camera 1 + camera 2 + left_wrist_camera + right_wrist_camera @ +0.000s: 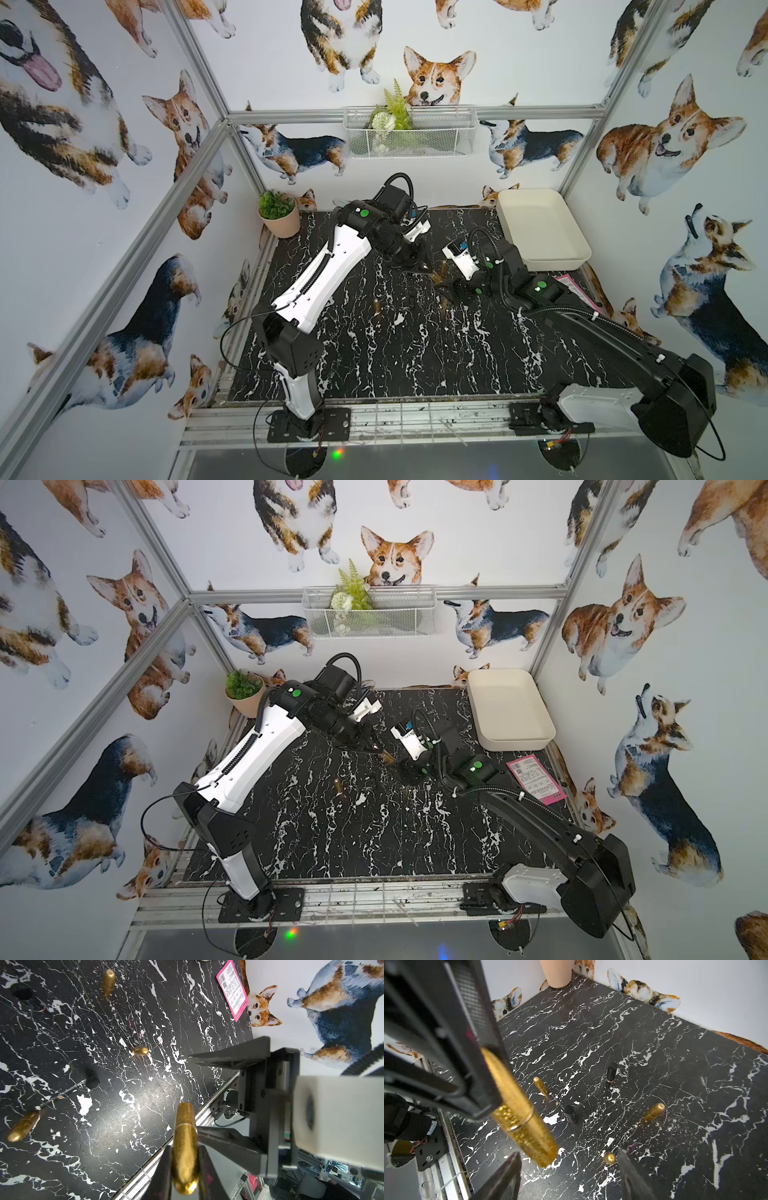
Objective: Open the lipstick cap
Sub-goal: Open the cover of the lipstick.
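A gold glitter lipstick [185, 1142] is clamped between the fingers of my left gripper [185, 1147], which is shut on its body and holds it above the black marble table [415, 353]. Its cap end [537, 1142], beyond a thin seam ring, sticks out free. My right gripper [569, 1167] faces that end with its jaws wide open; the cap's tip lies near one finger [506, 1176] and touches neither. In both top views the two grippers meet at mid-table, with the lipstick [437, 276] [387, 756] between them.
Several loose gold lipstick pieces [654, 1111] [540, 1085] and black tubes [611, 1073] lie on the table below. A white tray [540, 257] stands at the back right, a pink card [534, 779] beside it, and a plant pot [278, 216] at the back left.
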Motion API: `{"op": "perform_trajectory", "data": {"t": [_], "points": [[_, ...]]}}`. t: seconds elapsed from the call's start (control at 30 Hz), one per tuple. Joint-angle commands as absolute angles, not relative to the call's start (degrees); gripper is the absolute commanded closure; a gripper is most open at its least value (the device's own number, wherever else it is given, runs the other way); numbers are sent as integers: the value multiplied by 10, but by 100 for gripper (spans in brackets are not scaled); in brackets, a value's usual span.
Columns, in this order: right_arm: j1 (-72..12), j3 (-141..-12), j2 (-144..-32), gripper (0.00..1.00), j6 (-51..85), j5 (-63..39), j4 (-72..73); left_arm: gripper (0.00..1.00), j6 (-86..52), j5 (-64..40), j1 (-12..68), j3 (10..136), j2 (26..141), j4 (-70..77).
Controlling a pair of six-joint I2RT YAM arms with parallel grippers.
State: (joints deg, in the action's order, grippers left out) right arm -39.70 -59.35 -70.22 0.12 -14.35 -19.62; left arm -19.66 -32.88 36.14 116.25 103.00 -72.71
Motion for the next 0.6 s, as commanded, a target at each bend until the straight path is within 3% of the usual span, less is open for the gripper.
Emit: {"op": "perform_trajectory", "data": {"t": [0.0, 0.33, 0.57], "points": [[-398, -599, -702, 25, -17, -141, -204, 100, -197, -352, 363, 1166, 1032, -729], [-399, -606, -698, 28, -24, -149, -201, 100, -195, -356, 381, 1164, 1038, -729], [-401, -604, -696, 41, -22, -151, -207, 100, -197, -349, 380, 1177, 1041, -732]]}}
